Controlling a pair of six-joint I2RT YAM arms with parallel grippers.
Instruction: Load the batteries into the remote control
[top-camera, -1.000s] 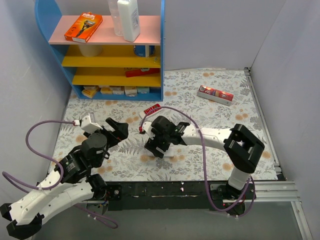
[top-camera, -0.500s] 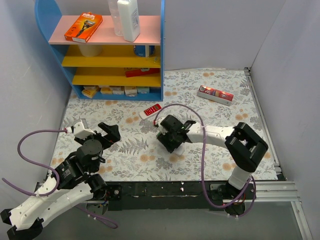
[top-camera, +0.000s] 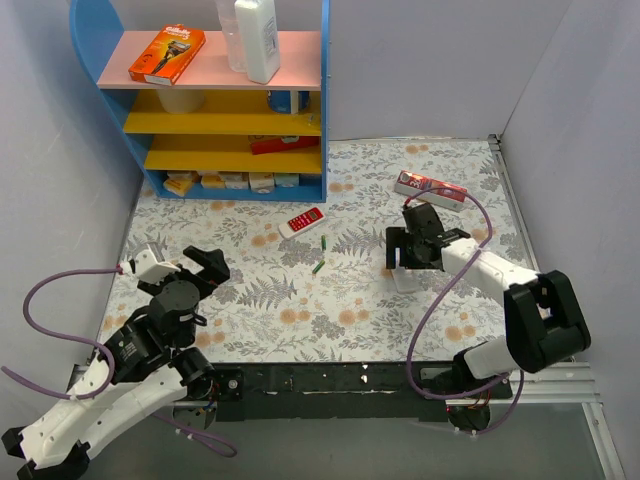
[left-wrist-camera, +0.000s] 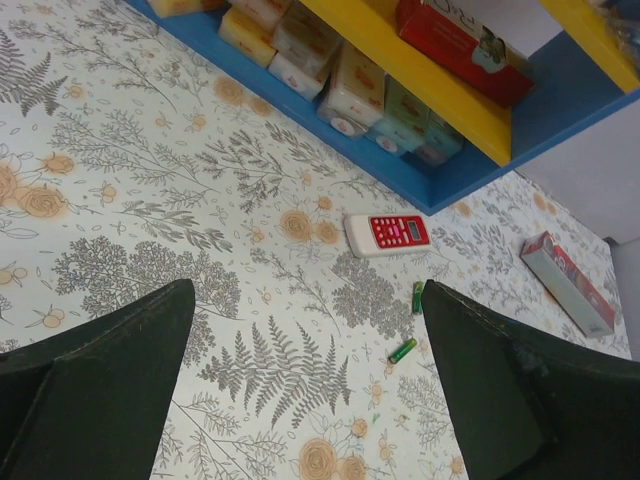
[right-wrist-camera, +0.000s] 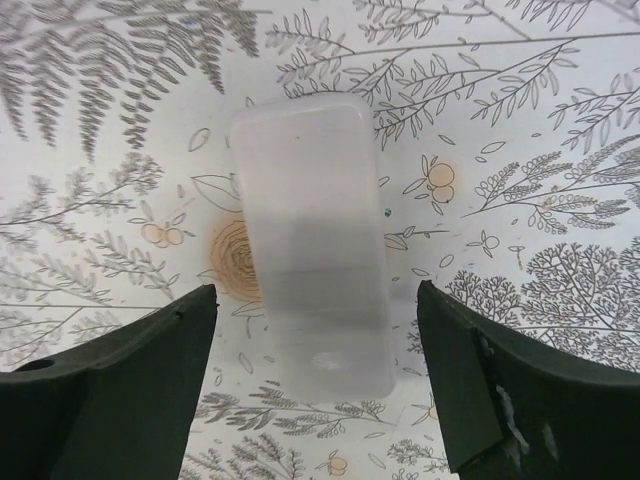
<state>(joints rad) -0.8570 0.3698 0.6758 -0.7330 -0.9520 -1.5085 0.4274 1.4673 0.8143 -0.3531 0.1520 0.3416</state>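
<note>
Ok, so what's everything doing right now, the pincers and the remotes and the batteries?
left pincer: open, empty, above the table.
right pincer: open, empty, over the white remote.
white remote: flat on the table, plain back up, not held.
batteries: two, loose on the table, not in a remote.
red remote: flat on the table, buttons up.

White arms (top-camera: 490, 268); black joints (top-camera: 540, 320); purple cables (top-camera: 27, 310)

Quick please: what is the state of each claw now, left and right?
Left claw: open, empty.
Right claw: open above the remote control, not gripping it.
</note>
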